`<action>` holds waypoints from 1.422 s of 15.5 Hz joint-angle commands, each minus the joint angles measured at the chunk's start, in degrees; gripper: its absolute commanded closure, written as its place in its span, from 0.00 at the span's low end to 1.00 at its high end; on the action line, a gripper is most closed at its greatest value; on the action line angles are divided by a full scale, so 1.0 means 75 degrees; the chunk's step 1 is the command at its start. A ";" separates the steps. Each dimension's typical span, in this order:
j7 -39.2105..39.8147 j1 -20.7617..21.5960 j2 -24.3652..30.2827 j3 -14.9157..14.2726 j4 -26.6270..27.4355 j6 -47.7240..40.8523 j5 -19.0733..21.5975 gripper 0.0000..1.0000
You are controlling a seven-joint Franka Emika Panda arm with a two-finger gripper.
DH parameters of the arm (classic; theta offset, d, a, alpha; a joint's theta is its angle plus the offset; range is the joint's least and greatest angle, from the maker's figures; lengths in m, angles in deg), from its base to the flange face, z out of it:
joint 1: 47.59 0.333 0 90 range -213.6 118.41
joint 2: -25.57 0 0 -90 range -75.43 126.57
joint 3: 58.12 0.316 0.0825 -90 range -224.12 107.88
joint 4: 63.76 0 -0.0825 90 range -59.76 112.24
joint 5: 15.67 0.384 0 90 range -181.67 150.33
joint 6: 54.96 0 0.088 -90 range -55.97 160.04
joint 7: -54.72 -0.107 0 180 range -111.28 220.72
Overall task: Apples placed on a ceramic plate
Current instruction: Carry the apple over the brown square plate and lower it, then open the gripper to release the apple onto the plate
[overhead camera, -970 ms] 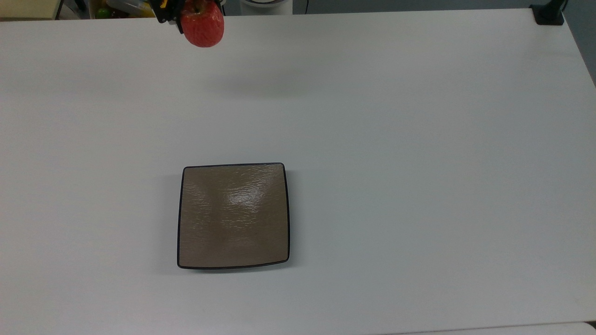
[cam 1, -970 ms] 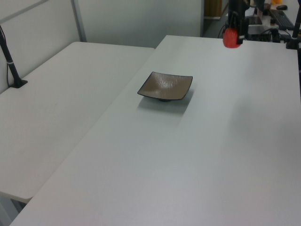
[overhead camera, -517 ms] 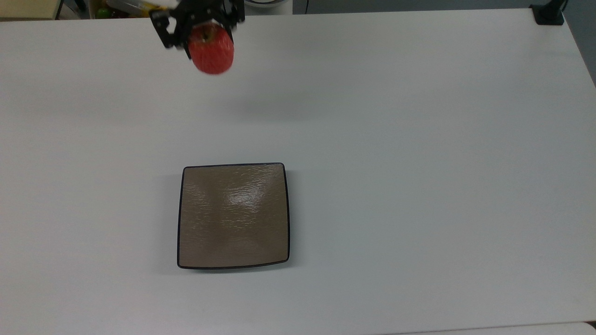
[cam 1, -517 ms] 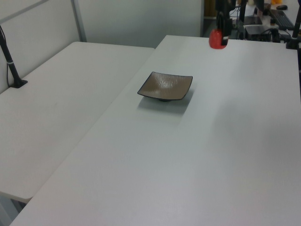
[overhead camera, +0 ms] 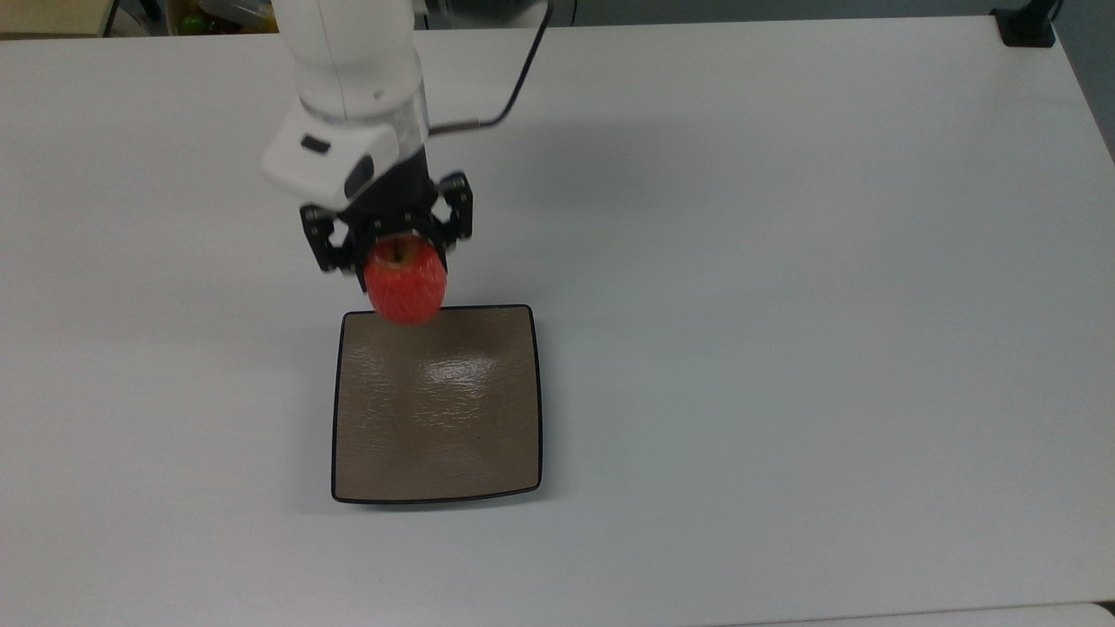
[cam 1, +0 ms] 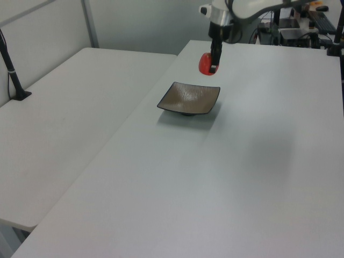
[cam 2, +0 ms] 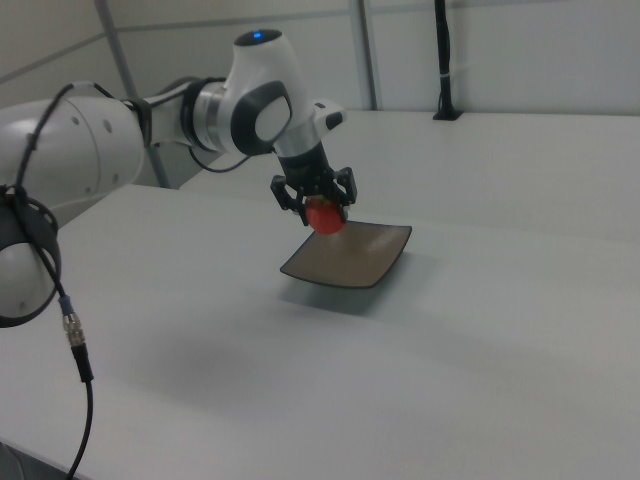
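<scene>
A small red apple with a yellow-green patch at its stem hangs in the air, held by my gripper, which is shut on it. The apple is above the table, over the plate's edge at the top view's top. The ceramic plate is square, glossy taupe-brown with a thin black rim, and nothing lies on it. In the right view the apple hangs just over the plate's left corner under my gripper.
The white table spreads wide around the plate. A second white table adjoins it on the left view's left. A black post base stands at the top view's top right corner. Clutter lies beyond the table's top edge.
My arm has carried the apple from the table's far edge down the top view to the plate's top rim, and it now hangs lower over the table.
</scene>
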 commanded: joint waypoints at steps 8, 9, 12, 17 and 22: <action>-0.1013 0.0569 -0.1671 -0.0176 -0.0259 0.2222 -0.0629 0.76; -0.1013 0.0569 -0.1764 -0.0177 -0.0259 0.2270 -0.0629 0.75; -0.1095 0.0569 -0.1789 -0.0177 -0.0177 0.2586 -0.0629 0.56; -0.1118 0.0593 -0.1777 -0.0188 -0.0014 0.2599 -0.1225 0.00; -0.1328 0.0581 -0.1322 -0.0177 0.0138 0.2517 -0.1156 0.00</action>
